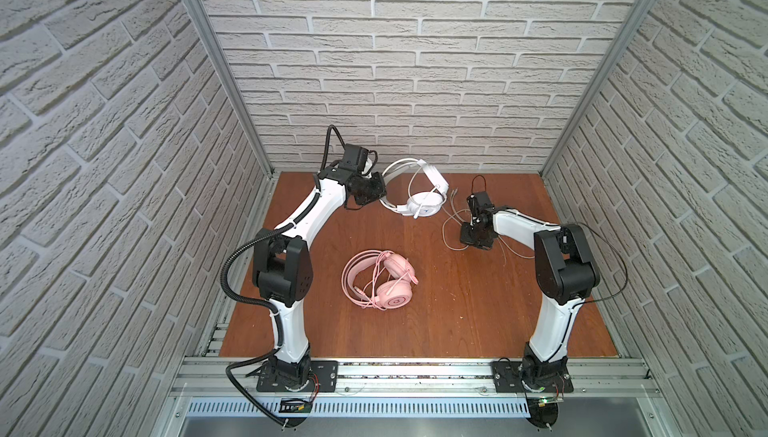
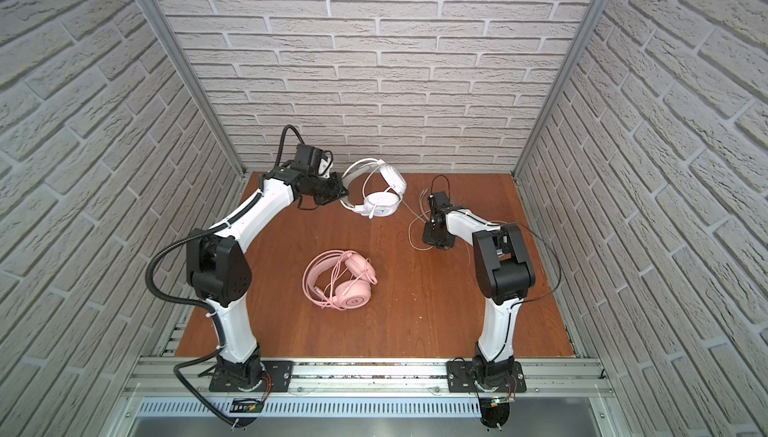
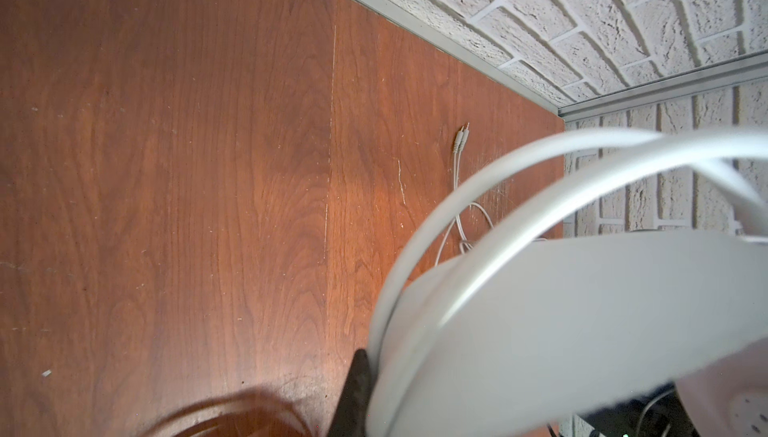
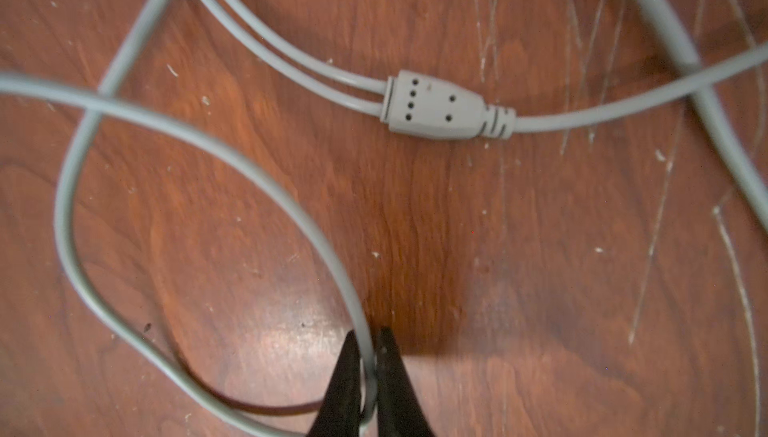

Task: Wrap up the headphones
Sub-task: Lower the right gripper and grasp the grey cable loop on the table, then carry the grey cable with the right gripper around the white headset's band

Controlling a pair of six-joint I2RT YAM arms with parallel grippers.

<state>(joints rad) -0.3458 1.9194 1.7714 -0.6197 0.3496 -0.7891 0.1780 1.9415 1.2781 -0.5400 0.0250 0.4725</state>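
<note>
In both top views the white headphones (image 1: 422,202) (image 2: 380,202) stand raised at the back of the table. My left gripper (image 1: 380,194) (image 2: 343,196) is shut on their headband (image 3: 540,310). One black finger (image 3: 358,389) shows beside the band; the other finger is hidden behind it. The headphones' grey cord (image 1: 446,223) (image 4: 249,156) lies in loops on the wood with its splitter (image 4: 436,104). My right gripper (image 1: 473,240) (image 2: 434,241) (image 4: 369,356) points down at the table, shut on that cord. The pink headphones (image 1: 380,279) (image 2: 340,279) lie flat mid-table, their cord on them, away from both grippers.
The cord's two plugs (image 3: 461,139) (image 1: 455,193) rest near the back wall. Brick-pattern walls (image 1: 415,60) close the wooden table (image 1: 457,322) on three sides. Both arm bases stand on the front rail (image 1: 415,376).
</note>
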